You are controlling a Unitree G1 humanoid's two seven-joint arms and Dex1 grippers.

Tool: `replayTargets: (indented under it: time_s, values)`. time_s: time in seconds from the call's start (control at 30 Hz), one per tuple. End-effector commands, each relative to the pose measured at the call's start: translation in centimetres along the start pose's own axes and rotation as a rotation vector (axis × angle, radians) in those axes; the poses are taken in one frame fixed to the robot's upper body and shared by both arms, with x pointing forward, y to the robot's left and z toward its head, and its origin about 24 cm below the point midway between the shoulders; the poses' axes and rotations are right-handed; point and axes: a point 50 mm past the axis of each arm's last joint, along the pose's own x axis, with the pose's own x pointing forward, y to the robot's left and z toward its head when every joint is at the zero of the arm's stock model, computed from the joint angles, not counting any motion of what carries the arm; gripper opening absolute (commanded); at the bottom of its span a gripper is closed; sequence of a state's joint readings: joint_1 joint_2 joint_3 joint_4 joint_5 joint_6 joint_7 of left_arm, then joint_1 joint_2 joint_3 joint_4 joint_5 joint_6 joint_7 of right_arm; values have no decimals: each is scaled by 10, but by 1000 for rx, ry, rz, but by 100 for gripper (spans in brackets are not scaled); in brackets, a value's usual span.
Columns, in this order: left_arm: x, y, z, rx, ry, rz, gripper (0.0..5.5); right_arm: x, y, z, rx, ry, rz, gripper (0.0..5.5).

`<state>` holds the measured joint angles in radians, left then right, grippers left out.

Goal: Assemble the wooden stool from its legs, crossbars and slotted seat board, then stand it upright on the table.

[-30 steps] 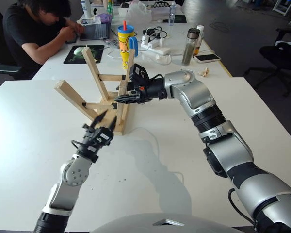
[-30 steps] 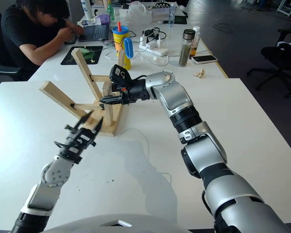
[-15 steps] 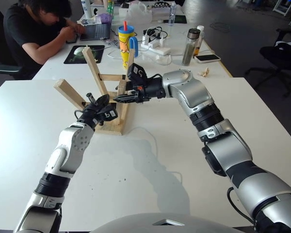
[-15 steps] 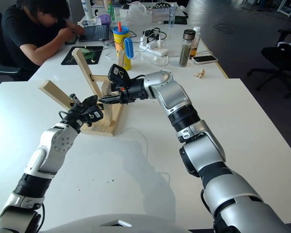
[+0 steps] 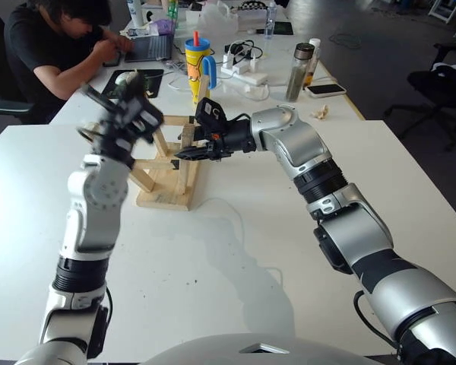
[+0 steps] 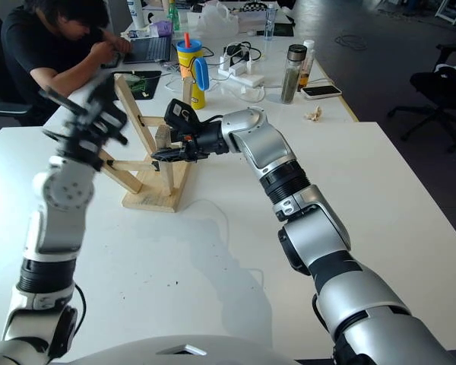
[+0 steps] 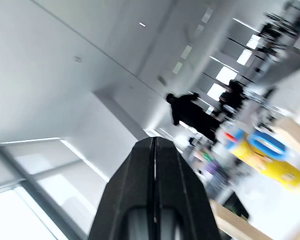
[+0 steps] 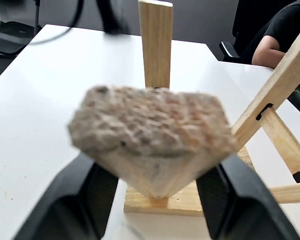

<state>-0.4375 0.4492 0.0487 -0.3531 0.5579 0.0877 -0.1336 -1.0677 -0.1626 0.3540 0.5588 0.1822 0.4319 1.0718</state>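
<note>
The wooden stool stands upside down on the white table (image 5: 235,251), its seat board (image 5: 164,200) flat and its legs pointing up. Crossbars (image 6: 153,122) join the legs. My right gripper (image 5: 185,153) is shut on the top of one leg (image 8: 150,130), its black fingers (image 8: 85,200) either side of the end grain. Another leg (image 8: 156,45) rises behind it and a slanted leg (image 8: 285,75) stands to the side. My left gripper (image 5: 112,106) is raised in the air over the stool's left side, its fingers (image 7: 140,165) pressed together on nothing.
On the adjoining table behind the stool stand a yellow cup with a blue handle (image 5: 198,65), a power strip (image 5: 243,76), a metal bottle (image 5: 298,72) and a phone (image 5: 324,90). The white table is bare in front of and to the right of the stool.
My left arm has swung up from low in front of the stool to high over its left side. The right gripper keeps hold of the leg and has edged slightly left.
</note>
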Motion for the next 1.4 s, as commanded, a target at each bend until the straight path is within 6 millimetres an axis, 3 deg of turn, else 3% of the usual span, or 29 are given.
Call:
replayTargets:
  time_s: [0.03, 0.1, 0.13, 0.17, 0.27, 0.33, 0.4, 0.47, 0.57, 0.6, 0.7, 0.8, 0.87, 0.97, 1.13, 1.23, 1.4]
  values:
    - [-38, -65, -31, 4, 170, -394, 0, 8, 11, -53, 147, 155, 18, 205]
    - [-120, -138, -54, -4, 373, -975, 0, 9, 11, -53, 148, 154, 18, 205]
    - [-149, -151, -55, -36, 428, -1110, 0, 9, 12, -53, 147, 153, 17, 205]
    - [-159, -154, -55, -53, 459, -1160, 0, 9, 11, -53, 145, 151, 17, 205]
    - [-154, -154, -52, -110, 461, -1122, 0, 8, 11, -53, 145, 147, 11, 205]
    - [-84, -116, -40, -187, 324, -676, 0, 5, 9, -52, 124, 133, -11, 205]
    - [-47, -72, -28, -253, 213, -341, 0, 3, 7, -51, 103, 113, -23, 205]
    - [-38, -48, -21, -262, 151, -196, 0, 2, 7, -48, 84, 88, -27, 205]
    - [-37, -38, -18, -271, 122, -128, 0, 2, 7, -46, 72, 73, -25, 205]
    - [-34, -23, -19, -301, 126, -44, 0, 1, 7, -43, 62, 54, -30, 205]
    - [-28, 18, -29, -345, 154, 164, 0, -1, 5, -35, 33, -4, -50, 205]
    - [-26, 38, -44, -354, 199, 227, 0, -5, 3, -26, -5, -81, -88, 205]
    - [-28, 42, -55, -360, 238, 235, 0, -10, 2, -16, -30, -174, -126, 205]
    - [-35, 46, -77, -374, 320, 240, 0, -23, 2, -6, -47, -316, -203, 271]
    - [-47, 39, -101, -413, 425, 200, 0, -31, 8, -7, -78, -335, -222, 338]
    - [-68, 6, -122, -481, 593, 21, 0, -45, 14, -10, -80, -350, -238, 338]
    - [-119, -47, -154, -648, 908, -160, 0, -75, 16, -21, 94, -449, -318, 338]
